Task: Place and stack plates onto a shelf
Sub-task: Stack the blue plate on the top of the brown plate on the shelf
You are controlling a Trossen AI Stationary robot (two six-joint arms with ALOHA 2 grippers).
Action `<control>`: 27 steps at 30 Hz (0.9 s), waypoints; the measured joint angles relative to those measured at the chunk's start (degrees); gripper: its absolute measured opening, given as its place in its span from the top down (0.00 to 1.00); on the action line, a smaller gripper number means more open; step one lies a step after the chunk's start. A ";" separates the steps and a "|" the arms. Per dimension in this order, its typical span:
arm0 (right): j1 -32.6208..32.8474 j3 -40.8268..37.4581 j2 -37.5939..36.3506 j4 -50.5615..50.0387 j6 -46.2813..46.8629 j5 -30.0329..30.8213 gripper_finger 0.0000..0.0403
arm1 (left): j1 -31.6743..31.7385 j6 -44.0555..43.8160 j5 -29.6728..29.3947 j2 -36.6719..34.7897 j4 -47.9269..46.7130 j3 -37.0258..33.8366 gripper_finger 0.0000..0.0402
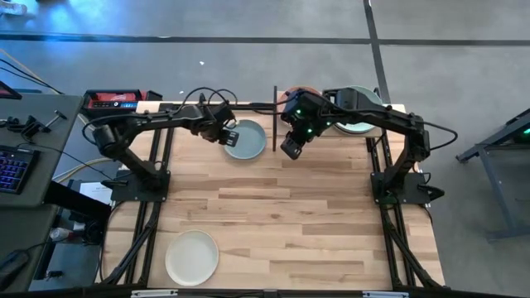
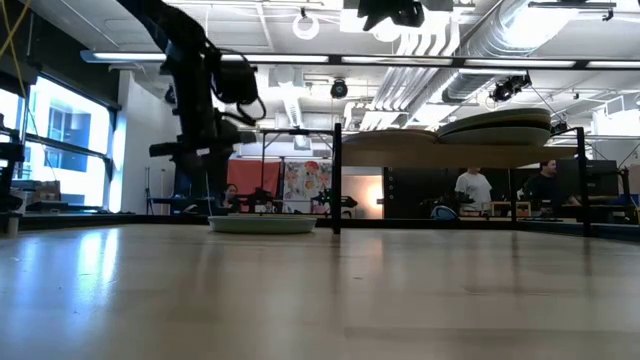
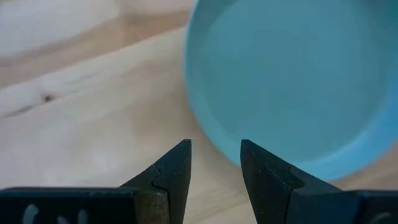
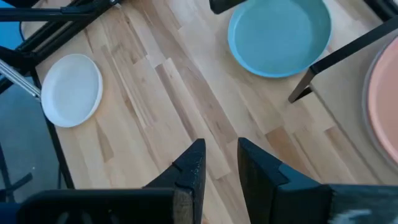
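A light blue plate (image 1: 246, 139) (image 3: 292, 81) rests flat on the table at the far middle, just left of the shelf's black post (image 2: 337, 180). My left gripper (image 1: 226, 134) (image 3: 216, 158) hangs open just above the table at the plate's left rim, pointing steeply down, nothing between its fingers. My right gripper (image 1: 291, 148) (image 4: 221, 165) hovers high beside the shelf's (image 2: 400, 141) near left corner, open and holding nothing. Stacked plates (image 2: 495, 127) sit on the shelf; a pink one (image 4: 382, 93) shows in the right wrist view. A pale white plate (image 1: 192, 257) (image 4: 71, 89) lies near the table's front left.
The shelf's thin black posts (image 4: 339, 59) stand right of the blue plate. Black arm frames (image 1: 137, 178) run along both table sides. A desk with a keyboard (image 1: 12, 165) stands left of the table. People show in the room behind (image 2: 473, 188). Bare wood lies mid-table (image 1: 273, 215).
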 joint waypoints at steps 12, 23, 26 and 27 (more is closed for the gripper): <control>-3.42 -0.02 0.00 -1.92 -4.01 -0.25 0.82 | 2.65 -0.61 4.07 8.65 5.83 0.02 0.68; -3.76 -0.04 0.02 -2.60 -6.90 -0.51 0.82 | 2.95 -1.47 3.96 12.28 6.90 0.20 0.68; -3.76 -0.04 0.02 -3.21 -7.43 -0.55 0.82 | 2.95 -1.48 3.89 12.33 6.92 0.20 0.71; -3.76 -0.04 0.02 -3.45 -7.46 -0.57 0.82 | 2.95 -1.49 3.88 12.33 6.96 0.20 0.73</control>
